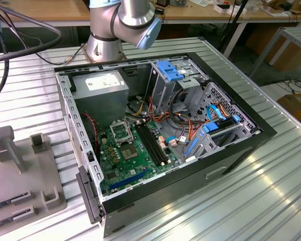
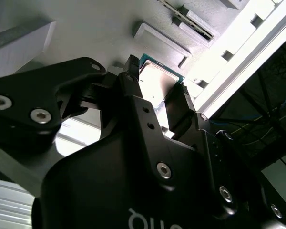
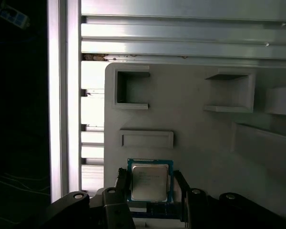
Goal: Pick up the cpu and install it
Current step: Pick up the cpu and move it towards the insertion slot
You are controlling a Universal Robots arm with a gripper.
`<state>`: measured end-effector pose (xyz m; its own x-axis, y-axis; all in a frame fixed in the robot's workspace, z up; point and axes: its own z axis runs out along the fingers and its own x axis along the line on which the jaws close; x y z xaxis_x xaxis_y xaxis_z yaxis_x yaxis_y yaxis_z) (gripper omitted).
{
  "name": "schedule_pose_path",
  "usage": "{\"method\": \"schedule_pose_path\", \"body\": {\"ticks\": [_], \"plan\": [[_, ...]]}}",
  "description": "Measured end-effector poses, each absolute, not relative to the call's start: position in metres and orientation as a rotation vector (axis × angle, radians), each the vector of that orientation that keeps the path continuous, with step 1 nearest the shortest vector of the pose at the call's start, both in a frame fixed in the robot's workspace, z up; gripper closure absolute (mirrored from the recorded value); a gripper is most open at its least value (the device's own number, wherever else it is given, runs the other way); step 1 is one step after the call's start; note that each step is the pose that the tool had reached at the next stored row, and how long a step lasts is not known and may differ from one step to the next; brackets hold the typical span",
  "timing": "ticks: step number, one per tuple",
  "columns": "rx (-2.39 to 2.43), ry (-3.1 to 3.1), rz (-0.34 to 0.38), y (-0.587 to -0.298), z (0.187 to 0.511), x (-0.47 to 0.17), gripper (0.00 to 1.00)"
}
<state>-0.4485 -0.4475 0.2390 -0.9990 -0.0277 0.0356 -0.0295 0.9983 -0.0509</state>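
Observation:
In both wrist views the cpu (image 3: 149, 180) (image 2: 158, 79), a small square chip with a silver-grey top and a thin green rim, sits between the two black fingers of my gripper (image 3: 150, 185) (image 2: 157, 85). The fingers press against two opposite edges of the chip, so the gripper is shut on it. Below it lies a grey fixture tray (image 3: 195, 138) with raised pockets, and the chip looks lifted off that tray. In the exterior view the open computer case holds a green motherboard with the square black socket (image 1: 121, 133) in its metal frame.
The grey fixture tray (image 1: 20, 175) lies on the ribbed metal table at the exterior view's left, beside the case wall (image 1: 70, 130). Inside the case are a grey power-supply box (image 1: 101, 86), long black memory slots (image 1: 153, 145), drive cages and loose cables. The arm's base (image 1: 105, 45) stands behind the case.

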Motion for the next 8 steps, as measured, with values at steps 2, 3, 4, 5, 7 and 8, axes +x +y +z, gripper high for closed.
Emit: {"method": "schedule_pose_path", "body": {"ticks": [2,3,4,5,7,8], "plan": [[0.044,-3.105,0.08,-0.4475,0.2393,-0.4485,0.53],[0.045,-3.105,0.08,-0.4475,0.2394,-0.4485,0.53],[0.044,-3.105,0.08,-0.4475,0.2394,-0.4485,0.53],[0.044,-3.105,0.08,-0.4475,0.2395,-0.4485,0.53],[0.044,-3.105,0.08,-0.4475,0.2395,-0.4485,0.53],[0.044,-3.105,0.08,-0.4475,0.2395,-0.4485,0.53]]}}
